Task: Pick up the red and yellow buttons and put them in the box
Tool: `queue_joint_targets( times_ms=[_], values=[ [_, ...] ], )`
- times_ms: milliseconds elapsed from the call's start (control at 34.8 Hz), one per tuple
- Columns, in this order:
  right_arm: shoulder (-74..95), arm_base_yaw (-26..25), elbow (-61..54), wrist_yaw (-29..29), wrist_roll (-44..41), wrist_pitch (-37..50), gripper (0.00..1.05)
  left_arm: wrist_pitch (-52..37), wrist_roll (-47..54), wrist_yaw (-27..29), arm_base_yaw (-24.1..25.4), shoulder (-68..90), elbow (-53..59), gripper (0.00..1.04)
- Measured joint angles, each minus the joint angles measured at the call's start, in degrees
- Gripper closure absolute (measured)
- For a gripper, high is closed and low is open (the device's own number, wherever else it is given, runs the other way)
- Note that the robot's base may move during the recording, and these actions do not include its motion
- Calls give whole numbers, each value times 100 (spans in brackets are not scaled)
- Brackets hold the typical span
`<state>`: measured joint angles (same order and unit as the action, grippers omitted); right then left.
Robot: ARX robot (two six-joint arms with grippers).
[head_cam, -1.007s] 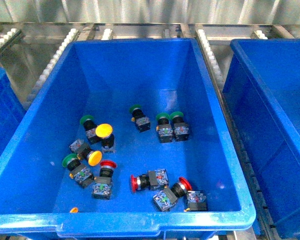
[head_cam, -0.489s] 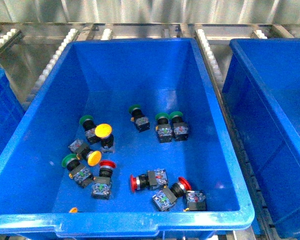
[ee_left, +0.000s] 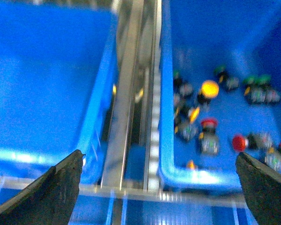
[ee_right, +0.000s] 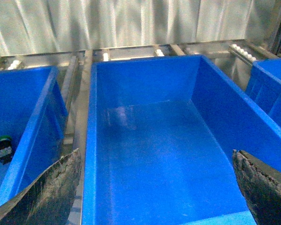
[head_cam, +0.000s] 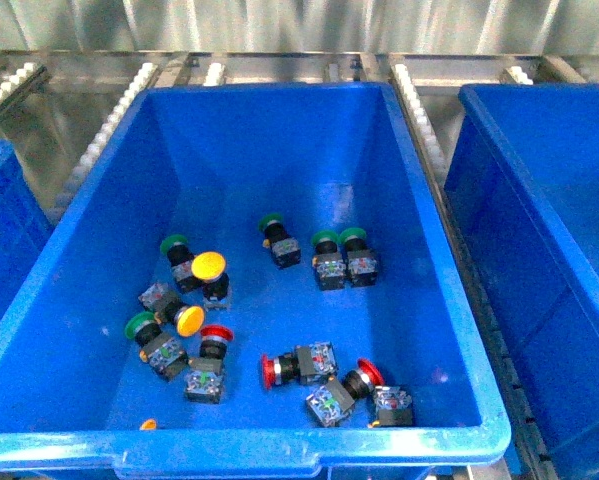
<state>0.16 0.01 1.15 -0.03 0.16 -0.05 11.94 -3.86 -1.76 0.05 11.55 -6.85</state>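
Box (ee_right: 154,154) floor only in right wrist view

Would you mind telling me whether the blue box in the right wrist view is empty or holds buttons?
Empty: the box shows only bare blue floor and walls.

This looks like a factory or warehouse sorting station. A deep bright-blue plastic tote (head_cam: 271,89) sits on a bare steel rack (head_cam: 279,66) with strips of small white rollers (head_cam: 114,118) along both its sides. Behind it stands a corrugated sheet-metal wall (head_cam: 279,22), and a matching tote (head_cam: 539,230) sits just beside it. Inside lie loose industrial push-buttons (head_cam: 301,364) with coloured caps.
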Motion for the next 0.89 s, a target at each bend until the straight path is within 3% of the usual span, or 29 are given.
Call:
queue_joint_targets(
  times_ms=[144,431,690,892],
  values=[
    [0,0,0,0,0,0,7,-892,173,28,-175,2262,-638,8],
    [0,0,0,0,0,0,7,-1904,1602,-542,-400,4328,-1676,8],
    [0,0,0,0,0,0,7,-1749,3126,-1370,-232,6301,-2721,8],
    [0,0,0,0,0,0,7,-1681,3724,-1521,-358,7160,-3292,8]
  ],
)
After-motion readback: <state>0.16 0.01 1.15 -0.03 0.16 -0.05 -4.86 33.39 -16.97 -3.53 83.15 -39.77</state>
